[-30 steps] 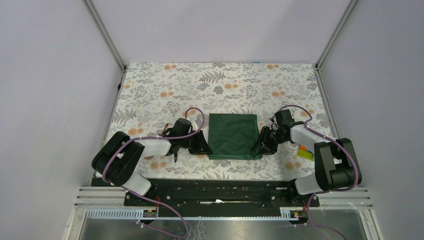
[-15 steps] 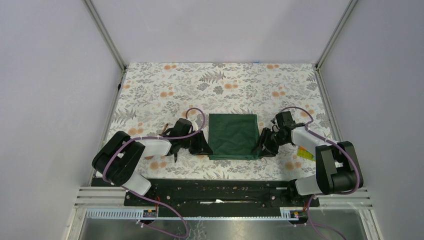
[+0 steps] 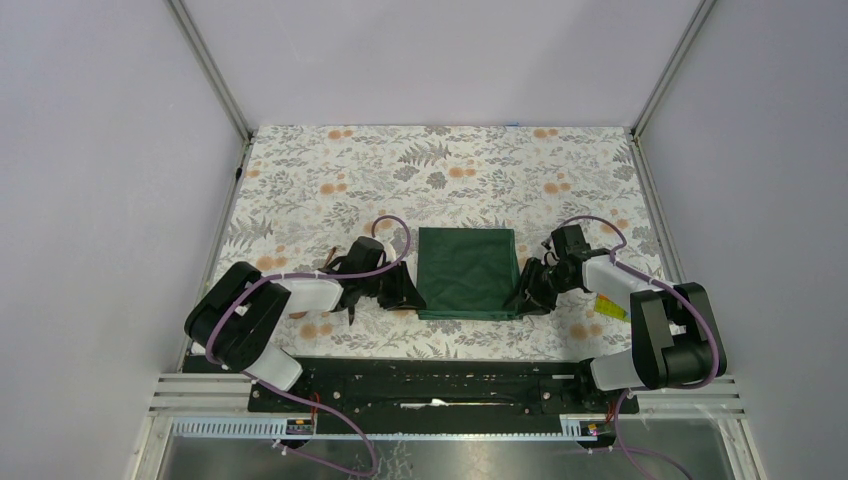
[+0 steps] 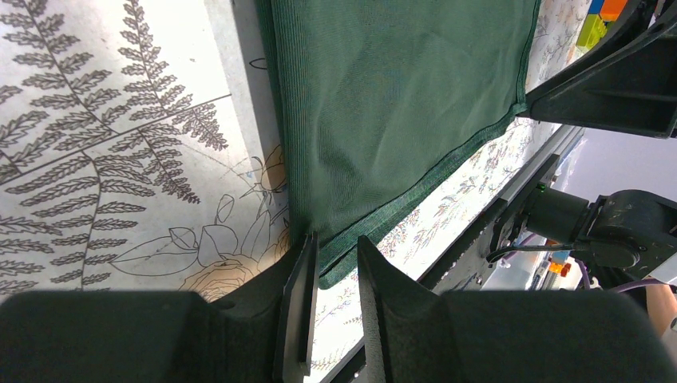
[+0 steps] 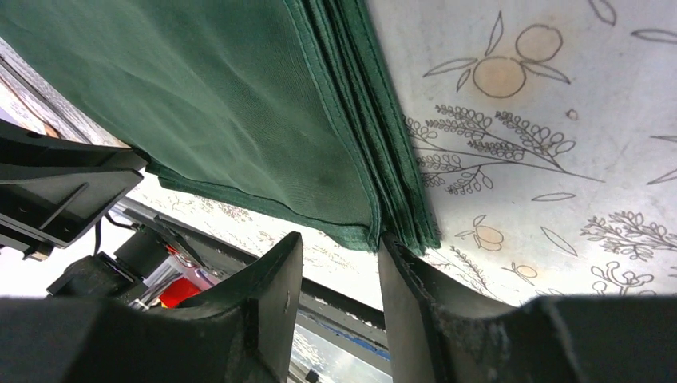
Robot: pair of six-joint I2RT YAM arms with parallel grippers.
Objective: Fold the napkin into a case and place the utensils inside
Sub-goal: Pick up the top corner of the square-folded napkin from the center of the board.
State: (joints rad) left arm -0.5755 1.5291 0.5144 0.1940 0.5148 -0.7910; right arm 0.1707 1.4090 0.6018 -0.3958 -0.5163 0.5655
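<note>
The dark green napkin lies folded into a flat square stack on the tablecloth, and it also shows in the left wrist view and the right wrist view. My left gripper is low at its near left corner. Its jaws stand narrowly apart, with the corner just between the tips. My right gripper is open at the near right corner, and the stack's edge touches one fingertip. A thin copper-coloured handle end pokes out by the left arm. The knife is not clearly visible.
The floral tablecloth covers the table. Bright toy blocks lie right of the right gripper, partly under its arm. The black mounting rail runs along the near edge. Grey walls close in the sides and back.
My right gripper has shifted slightly toward the napkin's near right corner, and its arm now covers more of the toy blocks. The left arm and the napkin have not moved.
</note>
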